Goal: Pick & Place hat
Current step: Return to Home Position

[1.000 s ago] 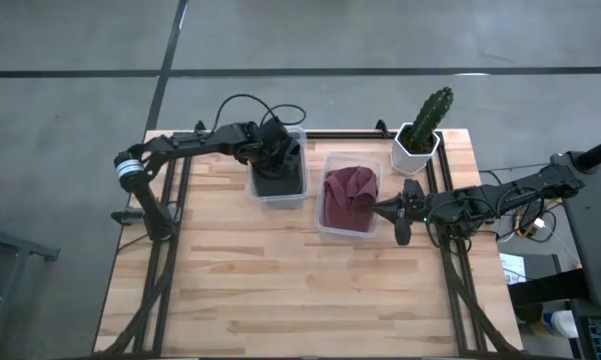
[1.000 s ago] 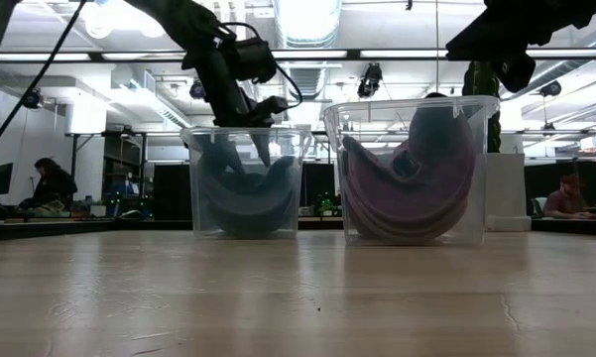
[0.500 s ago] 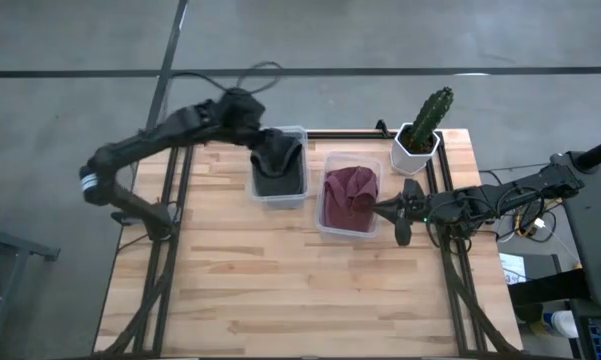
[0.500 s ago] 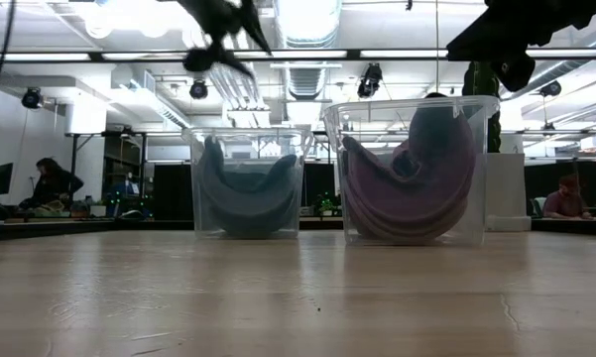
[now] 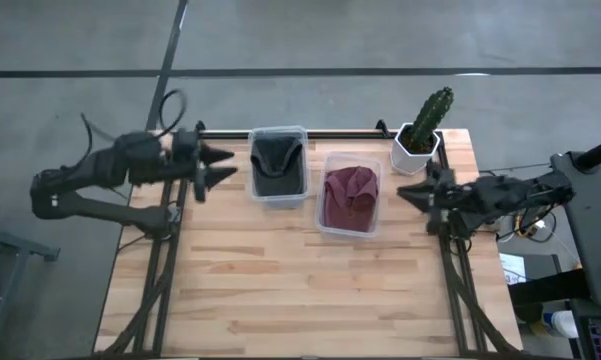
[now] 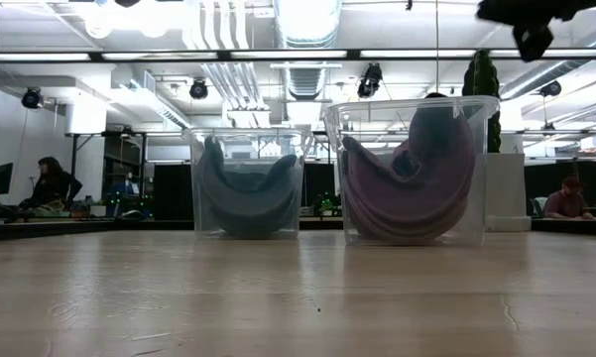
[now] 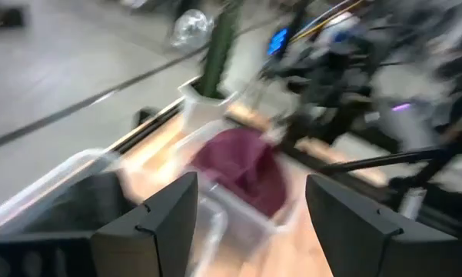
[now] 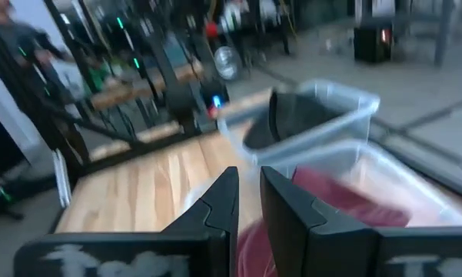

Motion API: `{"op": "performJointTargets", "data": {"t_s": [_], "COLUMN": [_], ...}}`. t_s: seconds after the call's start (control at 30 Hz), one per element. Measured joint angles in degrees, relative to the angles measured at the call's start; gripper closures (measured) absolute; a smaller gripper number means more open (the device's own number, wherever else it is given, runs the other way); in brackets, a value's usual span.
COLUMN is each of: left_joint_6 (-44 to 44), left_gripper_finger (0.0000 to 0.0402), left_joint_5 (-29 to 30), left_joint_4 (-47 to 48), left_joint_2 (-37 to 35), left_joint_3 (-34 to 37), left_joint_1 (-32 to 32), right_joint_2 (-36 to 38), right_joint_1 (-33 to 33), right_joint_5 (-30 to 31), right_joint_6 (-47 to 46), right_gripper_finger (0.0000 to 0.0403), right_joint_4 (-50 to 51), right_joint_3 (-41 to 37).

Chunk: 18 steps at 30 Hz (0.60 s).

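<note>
High view: on the pale wooden slatted table (image 5: 280, 290), 2 bins sit just beside each other. From the table's centre, the left clear plastic bin (image 5: 256, 180) lies toward 12 o'clock and holds the black cloth cap (image 5: 277, 158). How many black caps are in it cannot be told. The right clear plastic bin (image 5: 325, 222) lies toward 1 o'clock and holds the crumpled red cloth cap (image 5: 350, 195). A green cactus (image 5: 432, 112) in a white pot (image 5: 416, 152) stands at the 2 o'clock corner. The left gripper (image 5: 226, 164) hangs at 9 o'clock of the left bin, near the table's edge, fingers spread and holding nothing. The right gripper (image 5: 407, 192) sits at 3 o'clock of the right bin, with the cactus pot close by at its 12 o'clock.

Low view: both caps fill their bins, black cap (image 6: 246, 193) and red cap (image 6: 412, 188). The cactus (image 6: 481, 74) rises behind the right bin (image 6: 335, 149). The right gripper (image 6: 531, 30) is high at 1 o'clock. 2 people (image 6: 52, 183) sit in the room beyond.

Left wrist view: its fingers (image 7: 157, 223) stand wide apart, framing the red cap (image 7: 242, 165) and cactus (image 7: 219, 46).

Right wrist view: the fingers (image 8: 215, 204) are drawn almost together, 1 narrow slit between them, gripping nothing, above the red cap (image 8: 353, 208).
</note>
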<state>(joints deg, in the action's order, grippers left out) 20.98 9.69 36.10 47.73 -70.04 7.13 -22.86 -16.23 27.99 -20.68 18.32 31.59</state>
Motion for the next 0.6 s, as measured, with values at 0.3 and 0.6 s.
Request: {"op": "performJointTargets", "data": {"t_s": [0.3, 0.6], "left_joint_6": [1.43, 9.17], "left_gripper_finger": [0.0168, 0.0168], "left_joint_5": [0.26, -0.89], "left_joint_4": [-25.58, -36.95], "left_joint_2": [-17.09, -27.43], "left_joint_3": [30.73, 51.77], "left_joint_1": [-9.04, -9.34], "right_joint_2": [14.48, 20.29], "right_joint_1": [0.00, 0.00], "right_joint_5": [0.08, 0.03], "right_joint_6": [1.34, 0.65], "right_gripper_finger": [0.0351, 0.0351], "right_joint_4": [3.39, 5.73], "right_joint_3": [0.02, 0.02]}}
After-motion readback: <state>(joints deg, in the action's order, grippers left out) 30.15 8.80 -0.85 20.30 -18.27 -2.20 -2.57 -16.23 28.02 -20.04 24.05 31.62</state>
